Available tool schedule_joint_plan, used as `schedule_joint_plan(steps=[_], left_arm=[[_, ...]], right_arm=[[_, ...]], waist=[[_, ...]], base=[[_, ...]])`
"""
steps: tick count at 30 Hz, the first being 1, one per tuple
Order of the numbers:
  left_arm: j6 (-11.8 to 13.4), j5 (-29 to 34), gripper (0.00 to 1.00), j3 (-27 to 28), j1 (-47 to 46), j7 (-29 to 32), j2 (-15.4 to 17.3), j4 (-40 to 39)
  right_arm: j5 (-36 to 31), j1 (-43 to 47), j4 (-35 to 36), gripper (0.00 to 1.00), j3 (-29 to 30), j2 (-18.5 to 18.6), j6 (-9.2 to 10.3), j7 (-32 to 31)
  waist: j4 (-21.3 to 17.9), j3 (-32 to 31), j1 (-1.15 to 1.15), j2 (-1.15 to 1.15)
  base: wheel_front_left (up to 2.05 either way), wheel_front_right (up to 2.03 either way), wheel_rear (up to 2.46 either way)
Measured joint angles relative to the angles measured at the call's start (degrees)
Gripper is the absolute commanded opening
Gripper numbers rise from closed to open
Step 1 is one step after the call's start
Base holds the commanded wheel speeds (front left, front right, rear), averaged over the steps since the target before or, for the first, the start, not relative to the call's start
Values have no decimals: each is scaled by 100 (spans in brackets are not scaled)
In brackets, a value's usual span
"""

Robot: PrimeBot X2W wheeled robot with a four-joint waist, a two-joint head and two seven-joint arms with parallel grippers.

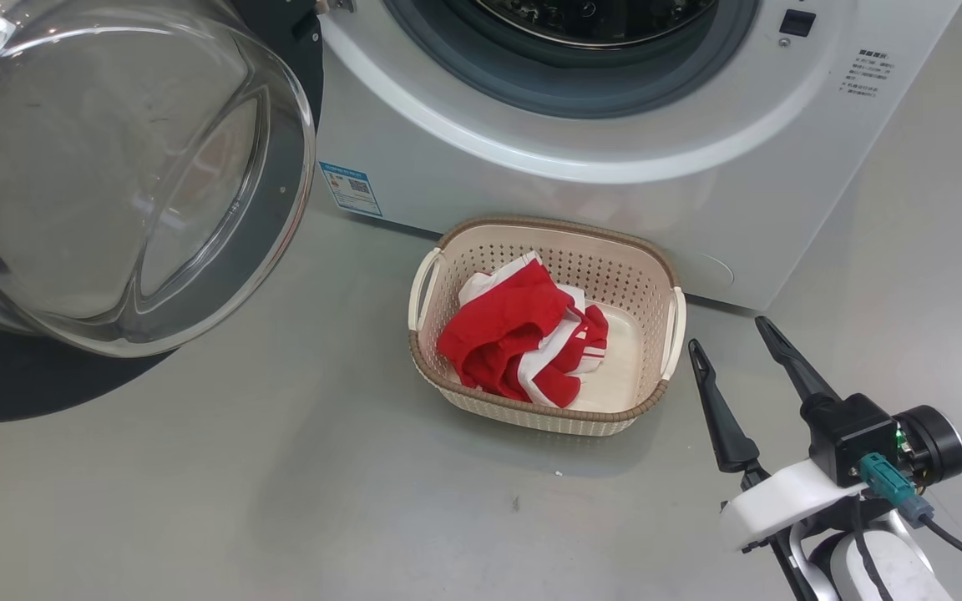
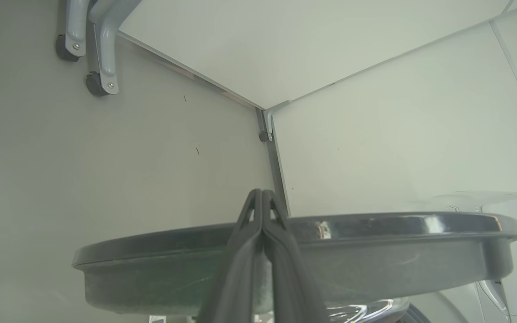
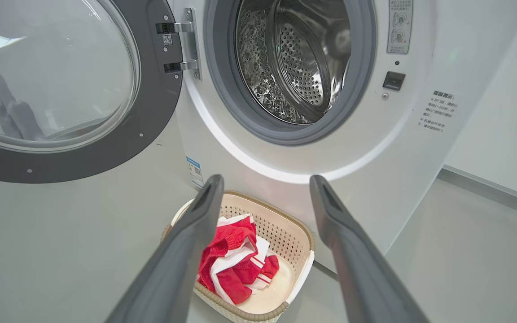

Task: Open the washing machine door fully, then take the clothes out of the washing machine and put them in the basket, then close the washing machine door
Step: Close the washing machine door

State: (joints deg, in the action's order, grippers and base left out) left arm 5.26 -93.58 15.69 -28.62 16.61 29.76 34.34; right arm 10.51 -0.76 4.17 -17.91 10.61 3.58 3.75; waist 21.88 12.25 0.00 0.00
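The two dark fingers of the right gripper (image 1: 726, 331) were held wide apart with nothing between them, high above the grey floor (image 1: 281, 501) and pointed toward the washing machine (image 1: 615, 192). Below and to the left of those fingers the cream basket (image 1: 548, 224) was set on the floor, close against the foot of the machine's white front. The red clothes with white trim (image 1: 506, 334) were heaped inside it, toward its left side, with bare basket bottom left showing at the right. The left gripper (image 2: 262, 193) was seen with its fingers pressed together and nothing gripped. It lay just over the dark rim of the washing machine door (image 2: 375, 251); whether that rim was touched could not be told. The door was swung open to the left, hung on its hinge (image 3: 182, 47), with its bulging glass window turned out into the room. The grey rubber ring (image 3: 216, 67) and the perforated steel drum (image 3: 294, 58) were exposed in the open mouth. A small blue sticker (image 1: 350, 188) was fixed low on the machine's front, near the basket's far left corner.
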Motion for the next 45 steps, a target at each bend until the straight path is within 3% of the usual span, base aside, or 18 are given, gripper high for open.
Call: schedule_joint_plan(steps=[11,29,45], left_arm=[[-360,-19,0,-73,-83,247,20,229],[-964,-474,0,-137,-81,1289,-5,356],[-1168,-822,0,-428,-24,2386,-227,-23]], right_arm=[[1,1,18,100,-53,23,-49,-94],[0,3,102,100,-129,20,-57,-168],[0,0,101,100,-80,-11,-41,-116]], waist=[[31,0,0,0],[141,83,0,0],[343,153,0,0]], base=[[0,0,0],[0,0,0],[0,0,0]])
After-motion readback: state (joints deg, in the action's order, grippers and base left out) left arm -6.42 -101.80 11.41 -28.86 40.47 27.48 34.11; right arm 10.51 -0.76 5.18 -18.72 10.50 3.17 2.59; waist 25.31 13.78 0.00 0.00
